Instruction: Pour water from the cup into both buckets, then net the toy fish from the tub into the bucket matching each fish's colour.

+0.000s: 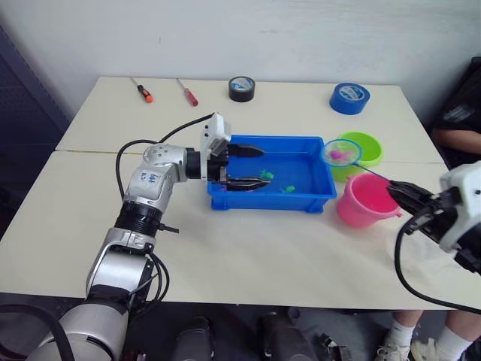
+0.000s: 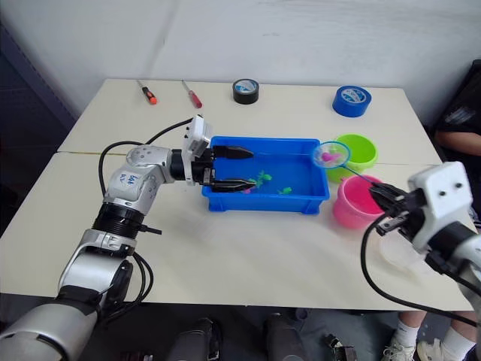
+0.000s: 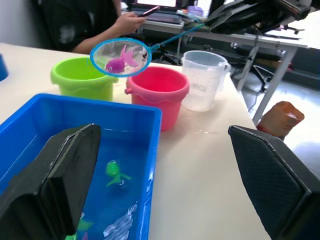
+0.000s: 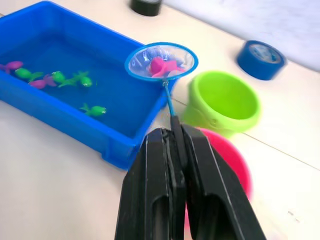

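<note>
Two black-fingered grippers recorded. Right gripper (image 4: pixel 176 150), near the table's right edge, fingers clamped on the thin dark handle of the small round blue-hooped net (image 1: pixel 342 153), which holds one pink-magenta toy fish (image 3: pixel 121 61) near the tub's right end. Left gripper (image 1: pixel 248 167), fingers spread apart, hovers above the left part of the shallow bright blue rectangular plastic tub (image 1: pixel 310 198); green and magenta fish (image 4: pixel 57 77) lie inside. Pink round plastic bucket (image 1: pixel 363 201) beside the tub's right end; lime green bucket (image 1: pixel 366 146) just beyond; clear plastic cup (image 3: pixel 203 79) near the right edge.
</note>
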